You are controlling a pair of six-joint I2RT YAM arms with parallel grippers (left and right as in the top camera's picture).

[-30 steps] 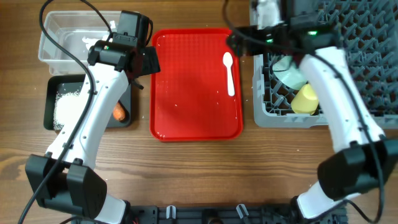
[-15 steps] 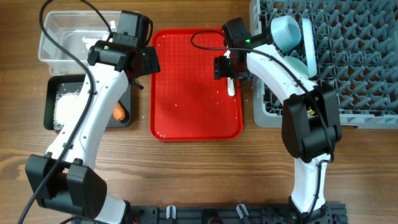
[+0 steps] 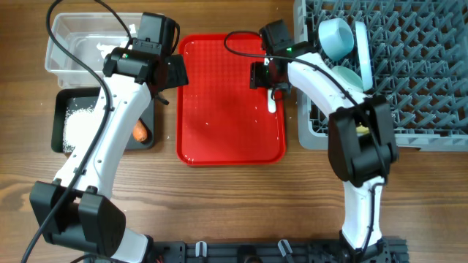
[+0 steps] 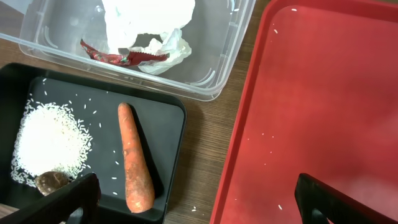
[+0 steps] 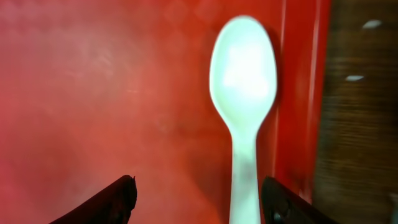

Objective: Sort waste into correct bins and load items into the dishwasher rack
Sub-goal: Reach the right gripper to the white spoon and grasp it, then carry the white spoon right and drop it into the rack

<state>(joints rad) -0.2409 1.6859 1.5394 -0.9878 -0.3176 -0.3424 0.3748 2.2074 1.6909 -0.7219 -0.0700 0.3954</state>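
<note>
Right tool is down over the spoon, closing. One finger sits on each side of the handle and neither pad is visibly touching it, so nothing is grasped yet.

The spoon lies flat on the red tray, just inside the rim on the rack side. Its long axis runs parallel to that rim, bowl pointing away from the robot and handle back toward it. In the wrist view the bowl is ahead of the fingertips and the handle runs straight back between them, so the closing line crosses the handle square-on. That alignment looks good.

The catch is that the handle is off-centre in the gap. It is near the rim-side finger and well apart from the other. My read is that on closing, the far finger sweeps the spoon toward the rim before it pinches. The spoon is thin and flat on the tray, so the pads need to be right down at the tray surface.

Left tool is released and empty, hanging over the gap between the black tray and the red tray, well away from the spoon. The right arm is clearly the nearer one, with the rack just beside it.
</note>
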